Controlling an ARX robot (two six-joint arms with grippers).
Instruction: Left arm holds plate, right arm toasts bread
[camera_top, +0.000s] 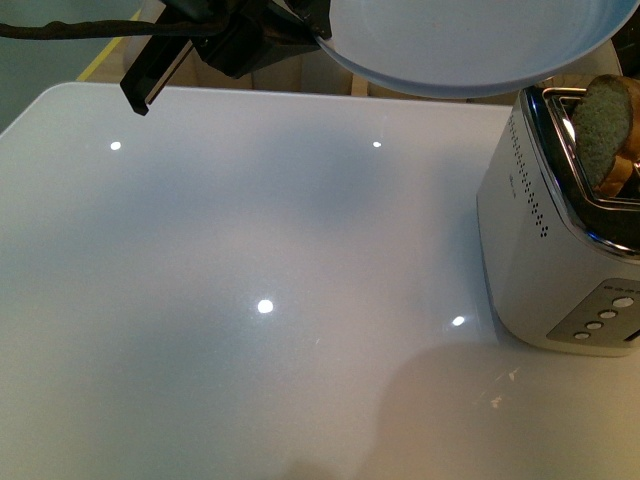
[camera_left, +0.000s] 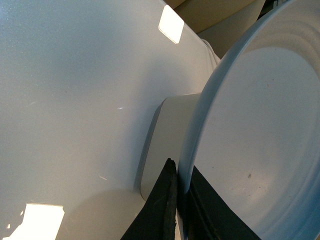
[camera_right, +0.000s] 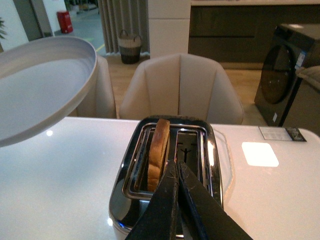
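Note:
The pale blue-grey plate (camera_top: 470, 45) hangs in the air at the top of the front view, tilted, above the table's far side. My left gripper (camera_top: 318, 30) is shut on its rim; in the left wrist view the black fingers (camera_left: 167, 200) pinch the plate's edge (camera_left: 260, 135). The bread (camera_top: 603, 130) stands upright in a slot of the white and chrome toaster (camera_top: 545, 240) at the right. In the right wrist view my right gripper (camera_right: 176, 165) is shut and empty on the near side of the toaster (camera_right: 125, 200), short of it. The plate (camera_right: 40, 85) shows there too.
The glossy white table (camera_top: 250, 300) spreads across the front view with lamp reflections. The toaster's buttons (camera_top: 600, 320) face the near side. Beige chairs (camera_right: 180, 87) stand behind the table's far edge, and a dark appliance (camera_right: 287, 70) stands further back.

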